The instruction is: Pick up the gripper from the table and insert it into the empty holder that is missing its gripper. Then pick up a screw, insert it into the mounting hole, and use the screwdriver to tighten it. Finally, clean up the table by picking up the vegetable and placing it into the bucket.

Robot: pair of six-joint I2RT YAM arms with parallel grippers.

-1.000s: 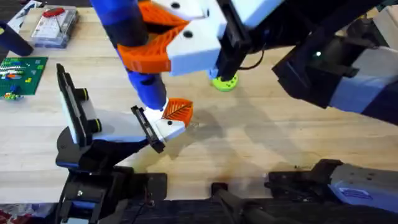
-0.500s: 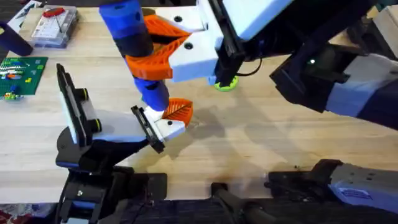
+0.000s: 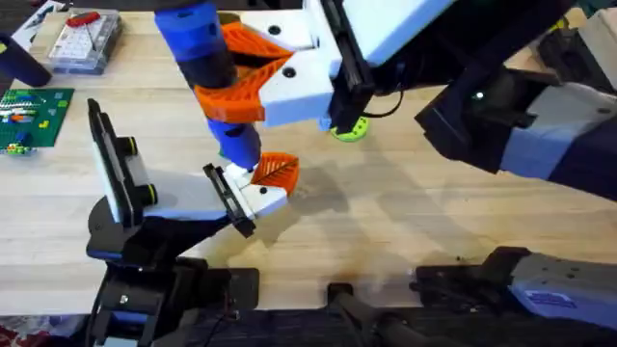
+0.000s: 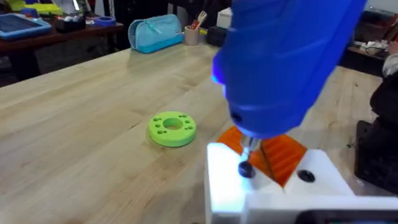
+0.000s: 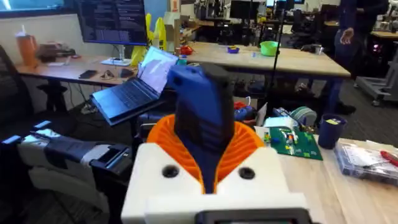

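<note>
Right end effector clamped on screwdriver, orange pads squeezing blue barrel. Screwdriver upright above white arm of holder, metal tip on dark screw in mounted gripper.

Left end effector: closed.

Risks, judged:
- tip tilts off screw head, cams out
- barrel slips in pads under torque
- downward push rocks holder on tabletop

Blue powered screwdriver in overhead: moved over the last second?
Yes. The thick bright-blue cylindrical screwdriver shifted slightly right and down-frame, away from the clear plastic box, tip near the white arm's end.
</note>
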